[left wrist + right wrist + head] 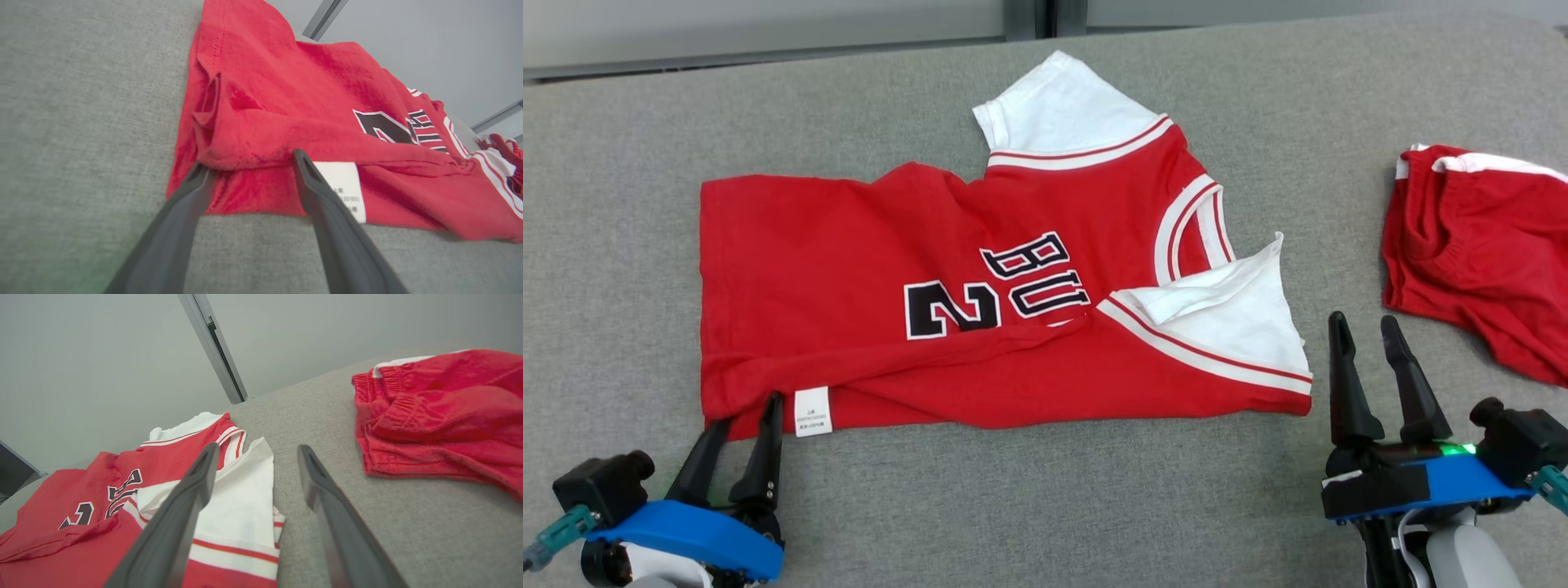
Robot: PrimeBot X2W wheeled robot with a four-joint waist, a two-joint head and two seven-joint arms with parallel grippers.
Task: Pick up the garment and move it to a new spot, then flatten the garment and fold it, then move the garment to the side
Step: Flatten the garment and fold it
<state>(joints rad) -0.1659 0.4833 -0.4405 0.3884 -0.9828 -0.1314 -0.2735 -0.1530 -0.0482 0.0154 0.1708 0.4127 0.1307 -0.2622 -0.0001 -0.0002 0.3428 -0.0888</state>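
Red jersey (1013, 310) is lying spread on the grey cushion (1013, 506), mid-frame in the head view, with the hem pointing to 9 o'clock and the collar to 3. Its near long edge is sitting turned over toward 12, exposing the white care label (814, 411) down at 7. Far sleeve (1054, 106) is sticking out at 12. Near sleeve (1241, 318) is lying crumpled at 4, partly over the chest.

Left gripper (747, 411) is sitting at the 7 o'clock hem corner with its fingers apart. In the left wrist view one finger is lying across the label and the other is at the cloth's edge, with nothing pinched between them. Right gripper (1362, 318) is hovering just beside the near sleeve, toward 4, fingers spread and empty. Red shorts (1478, 253) are sitting well apart at 3.

Judgement: folding is looking part done. The near-side fold is laid but rumpled, with a ridge running under the numerals.

Doing this step well is likely meaning:
- smoothing that ridge outward toward 9 and 3 first
- tucking the near sleeve flat inside the fold line
- taking the far edge at two matching points, hem corner and shoulder
- lifting both ends together and low
- drawing them toward 6 so the edges are lining up
- keeping the right arm clear of the shorts
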